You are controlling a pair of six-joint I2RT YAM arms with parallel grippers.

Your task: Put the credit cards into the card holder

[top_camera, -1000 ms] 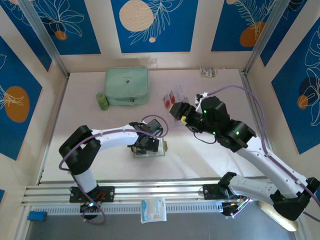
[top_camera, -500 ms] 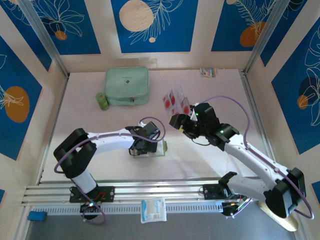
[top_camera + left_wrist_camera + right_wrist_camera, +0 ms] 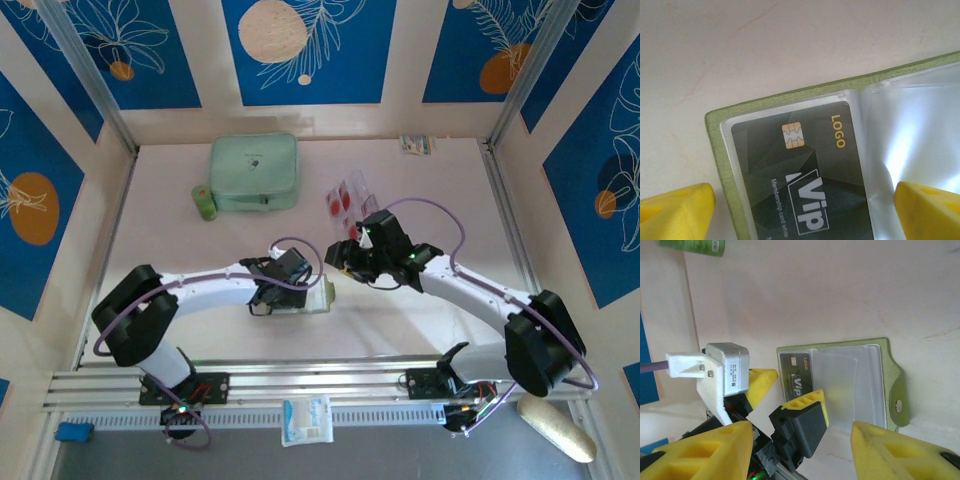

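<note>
Two grippers stand open, we see: the left gripper (image 3: 805,202) spreads its fingers (image 3: 675,207) over the unfolded card holder (image 3: 319,298), a dark VIP card (image 3: 805,170) in its pocket; the right gripper (image 3: 338,255) is half open at its 1 o'clock; credit cards (image 3: 345,197) lie farther at 12 o'clock.

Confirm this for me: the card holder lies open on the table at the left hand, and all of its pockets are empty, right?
Not quite: the pockets are not all empty. The card holder does lie open on the table at the left hand, but one pocket holds a dark card printed VIP, with a chip and a yellow LOGO mark. The left wrist view shows it plainly.
</note>
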